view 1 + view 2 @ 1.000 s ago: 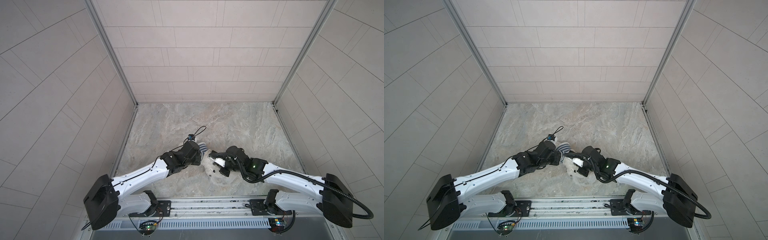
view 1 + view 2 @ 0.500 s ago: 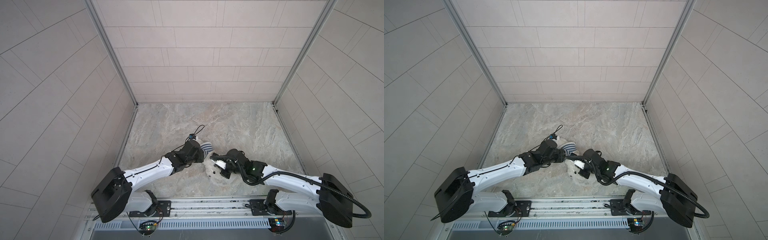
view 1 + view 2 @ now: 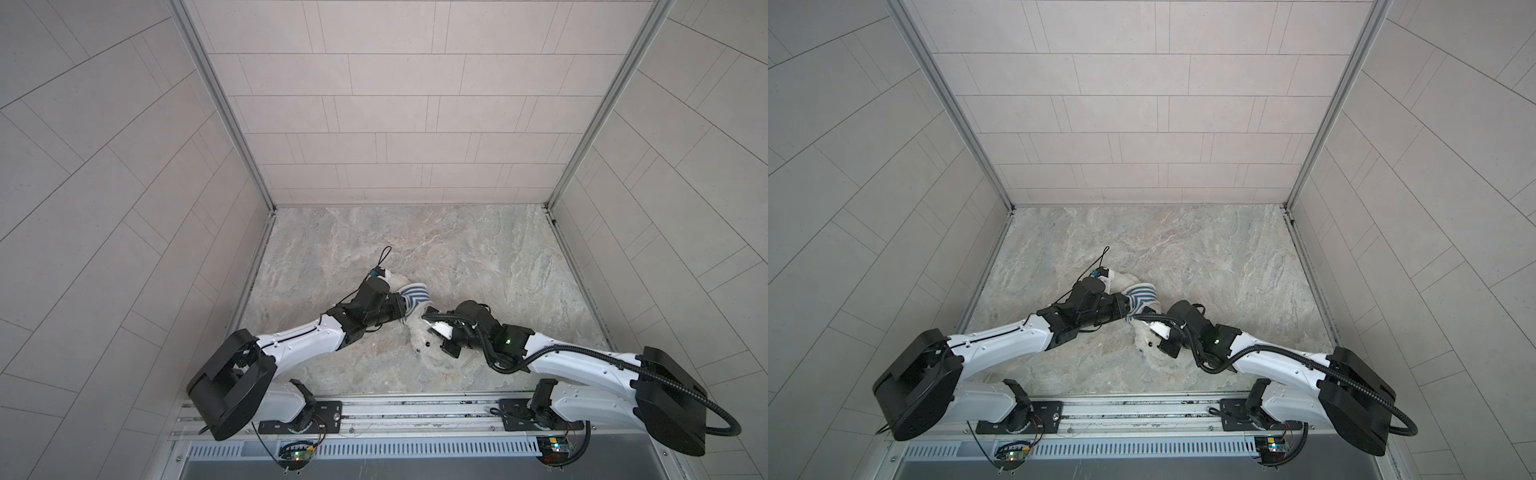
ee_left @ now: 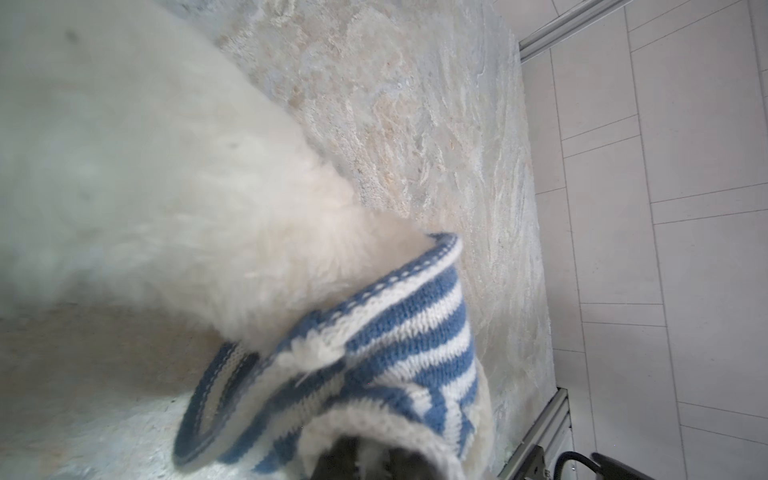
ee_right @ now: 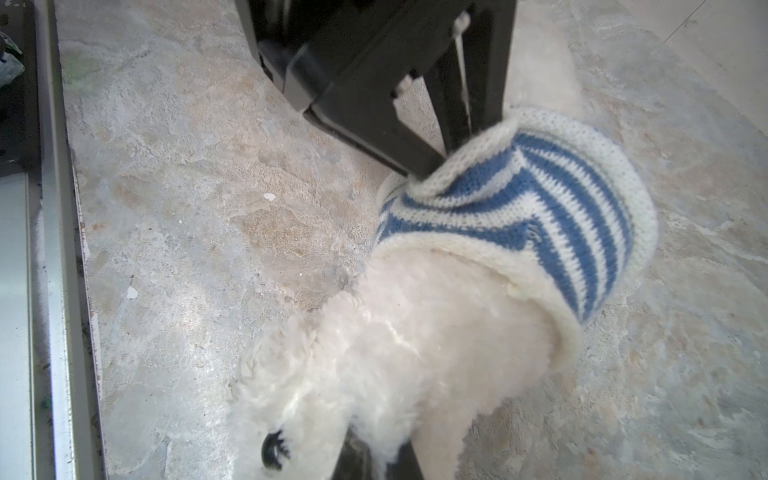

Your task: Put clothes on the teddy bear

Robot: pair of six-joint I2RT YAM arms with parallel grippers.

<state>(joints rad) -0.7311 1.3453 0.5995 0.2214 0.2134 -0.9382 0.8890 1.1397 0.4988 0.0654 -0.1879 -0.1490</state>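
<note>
Nearest me, the right gripper (image 5: 376, 457) is closed on fur by the head of the teddy bear (image 5: 415, 353), which lies on the table (image 3: 478, 257), head toward 6 o'clock. Farther, the left gripper (image 5: 465, 133) is pinched shut on the hem of the sweater (image 5: 519, 208). Better to draw it slowly toward 11 o'clock, with the head held firm. Only the left wrist view shows what I think is an empty sleeve (image 4: 216, 399).

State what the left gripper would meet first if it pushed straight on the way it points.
The blue-and-white striped knitted shirt, whose hem the left gripper pinches; right behind it, probably the fluffy white plush teddy bear.
</note>
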